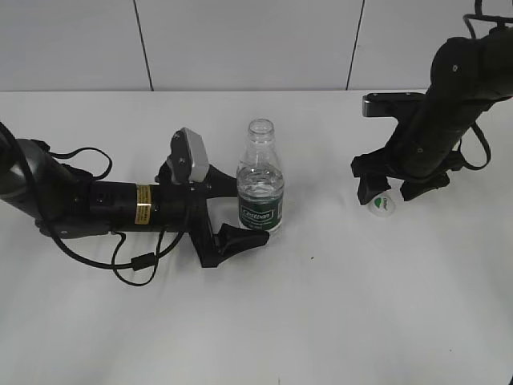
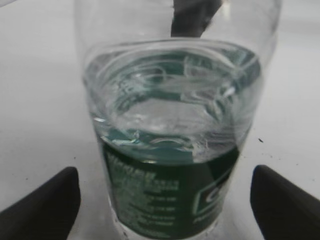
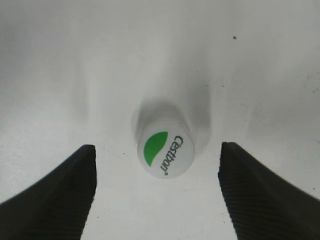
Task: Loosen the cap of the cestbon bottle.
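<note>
The cestbon bottle [image 1: 260,180] stands upright on the white table, its neck bare with no cap on it; it fills the left wrist view [image 2: 172,145], half full of water. My left gripper [image 1: 232,210] is open, its fingers on either side of the bottle's green label, apart from it [image 2: 165,200]. The white cap [image 1: 382,205] with its green leaf mark lies on the table at the right. In the right wrist view the cap [image 3: 166,152] sits between the spread fingers of my right gripper [image 3: 157,185], which is open just above it [image 1: 391,192].
The white table [image 1: 321,305] runs out in front of both arms. A black cable [image 1: 132,261] loops beside the left arm. A grey panelled wall [image 1: 240,40] stands behind the table.
</note>
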Motion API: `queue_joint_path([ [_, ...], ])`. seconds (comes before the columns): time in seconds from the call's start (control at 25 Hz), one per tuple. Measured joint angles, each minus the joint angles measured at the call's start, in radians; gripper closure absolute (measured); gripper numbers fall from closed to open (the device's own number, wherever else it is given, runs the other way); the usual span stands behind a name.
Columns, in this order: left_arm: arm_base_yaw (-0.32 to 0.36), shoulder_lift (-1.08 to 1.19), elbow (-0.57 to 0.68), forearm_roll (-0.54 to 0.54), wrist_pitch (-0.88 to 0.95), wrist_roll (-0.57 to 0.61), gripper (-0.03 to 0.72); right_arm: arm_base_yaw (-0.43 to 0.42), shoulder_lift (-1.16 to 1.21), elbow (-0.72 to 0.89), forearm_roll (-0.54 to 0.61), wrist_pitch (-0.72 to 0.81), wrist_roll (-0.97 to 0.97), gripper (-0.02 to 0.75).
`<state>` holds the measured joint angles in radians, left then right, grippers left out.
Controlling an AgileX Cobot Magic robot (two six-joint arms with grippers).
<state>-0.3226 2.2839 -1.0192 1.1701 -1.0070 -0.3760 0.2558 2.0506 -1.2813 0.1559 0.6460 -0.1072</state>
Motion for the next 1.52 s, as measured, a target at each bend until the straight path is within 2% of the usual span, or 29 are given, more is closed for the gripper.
queue_joint_path([
  [0.4,0.098,-0.097,0.099,0.041,0.011,-0.004,0.096,0.0,-0.059,0.0,0.0,0.033,-0.017,0.16],
  [0.56,0.116,-0.181,0.123,0.05,0.077,-0.023,0.098,0.0,-0.107,0.0,-0.002,0.038,-0.032,0.16],
  [0.72,0.116,-0.264,0.123,0.051,0.251,-0.066,0.098,0.0,-0.155,-0.014,-0.005,0.04,-0.05,0.16],
  [0.92,0.117,-0.362,0.123,0.089,0.539,-0.185,0.098,0.0,-0.208,-0.062,-0.024,0.06,-0.054,0.16],
  [1.2,0.118,-0.49,0.125,0.097,0.86,-0.306,0.098,0.0,-0.26,-0.082,-0.174,0.108,-0.031,0.16],
  [1.32,0.118,-0.529,0.125,0.041,0.998,-0.318,0.098,0.0,-0.263,-0.083,-0.241,0.148,-0.014,0.16],
  [1.52,0.118,-0.578,0.12,-0.105,1.185,-0.308,0.104,0.0,-0.263,-0.083,-0.26,0.201,-0.007,0.16],
])
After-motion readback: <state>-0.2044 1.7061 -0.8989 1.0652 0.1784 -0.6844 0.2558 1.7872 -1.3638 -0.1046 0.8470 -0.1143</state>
